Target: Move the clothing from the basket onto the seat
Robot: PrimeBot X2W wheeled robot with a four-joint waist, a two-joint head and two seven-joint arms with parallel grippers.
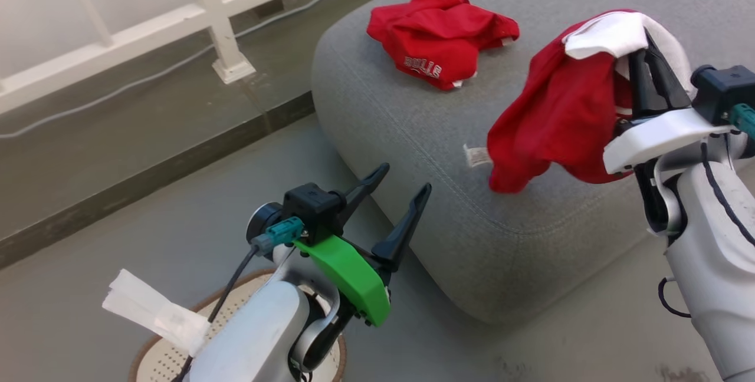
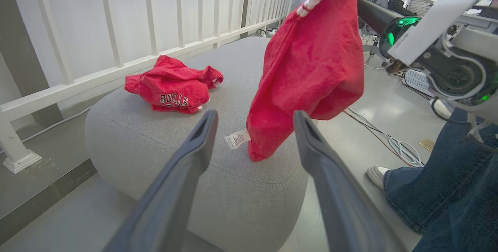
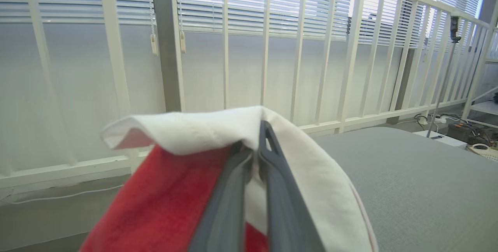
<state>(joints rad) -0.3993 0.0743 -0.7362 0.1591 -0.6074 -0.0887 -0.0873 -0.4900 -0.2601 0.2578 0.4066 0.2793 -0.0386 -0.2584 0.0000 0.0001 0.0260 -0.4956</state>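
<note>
Left gripper (image 1: 404, 177) spread, right gripper (image 1: 646, 46) pinching garment (image 1: 560, 111)

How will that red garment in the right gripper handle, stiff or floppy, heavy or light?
Probably floppy: the red garment droops in folds from the right gripper, shut on its white edge. Likely light: one pinch carries it. Released, it should slump on the seat, not roll.

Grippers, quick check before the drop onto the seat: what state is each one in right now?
Left gripper: open, holding nothing.
Right gripper: shut on the red and white garment, which hangs over the grey seat.
</note>
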